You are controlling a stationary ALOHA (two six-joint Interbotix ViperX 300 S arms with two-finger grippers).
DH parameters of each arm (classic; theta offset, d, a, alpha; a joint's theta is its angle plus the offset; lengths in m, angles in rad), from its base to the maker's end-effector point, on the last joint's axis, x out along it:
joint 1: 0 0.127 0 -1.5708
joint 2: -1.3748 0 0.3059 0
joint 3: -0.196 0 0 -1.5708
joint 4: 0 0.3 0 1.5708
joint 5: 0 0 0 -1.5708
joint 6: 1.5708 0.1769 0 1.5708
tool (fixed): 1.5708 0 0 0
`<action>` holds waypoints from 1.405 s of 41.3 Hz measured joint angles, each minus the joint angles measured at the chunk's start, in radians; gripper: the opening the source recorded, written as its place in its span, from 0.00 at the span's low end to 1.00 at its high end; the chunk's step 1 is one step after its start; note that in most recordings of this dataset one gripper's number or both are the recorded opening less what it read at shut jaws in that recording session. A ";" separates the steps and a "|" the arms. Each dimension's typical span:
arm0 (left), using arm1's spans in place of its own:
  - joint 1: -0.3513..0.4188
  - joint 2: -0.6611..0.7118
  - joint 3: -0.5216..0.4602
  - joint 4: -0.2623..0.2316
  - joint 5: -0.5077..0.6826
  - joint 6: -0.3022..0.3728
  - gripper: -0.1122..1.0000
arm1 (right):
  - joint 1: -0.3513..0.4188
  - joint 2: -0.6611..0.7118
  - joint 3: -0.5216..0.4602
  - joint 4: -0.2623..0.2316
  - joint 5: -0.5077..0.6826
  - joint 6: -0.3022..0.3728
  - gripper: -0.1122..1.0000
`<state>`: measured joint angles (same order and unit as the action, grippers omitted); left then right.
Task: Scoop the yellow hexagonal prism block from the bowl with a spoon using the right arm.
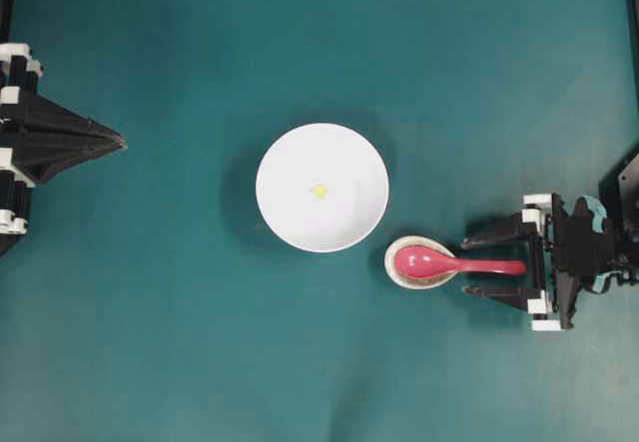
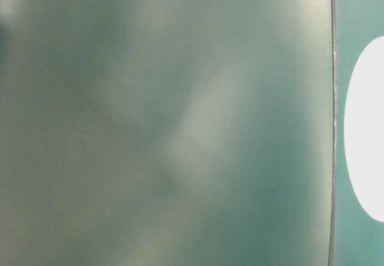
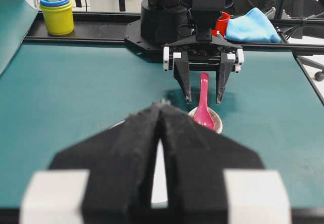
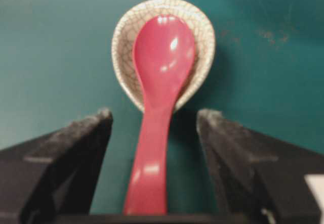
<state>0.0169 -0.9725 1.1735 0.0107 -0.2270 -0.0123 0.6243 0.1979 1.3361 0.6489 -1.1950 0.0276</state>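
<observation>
One camera looks straight down on the whole surface [image 1: 150, 342]. The table-level view is a close blur. Each wrist camera looks past its own hand; both, like the overhead, take in the spoon [image 1: 444, 262].

Spoon [image 1: 454, 262] handle lies between spread jaws, bare mat [image 1: 180, 342] either side; bowl [image 1: 321, 188] just beyond.

The right end effector [image 1: 493, 268] is low with fingers spread wide; the left end effector [image 1: 118, 143] is pressed closed.
</observation>
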 measured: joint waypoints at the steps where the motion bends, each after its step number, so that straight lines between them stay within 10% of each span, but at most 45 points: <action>1: 0.000 0.000 0.000 0.002 0.002 0.002 0.10 | 0.000 -0.002 0.000 0.000 0.000 -0.005 0.70; 58: 0.000 0.000 0.002 0.002 0.000 0.000 0.10 | 0.002 -0.002 0.000 0.002 -0.017 -0.035 0.36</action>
<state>0.0169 -0.9725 1.1750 0.0123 -0.2270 -0.0123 0.6259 0.1963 1.3361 0.6504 -1.2118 -0.0077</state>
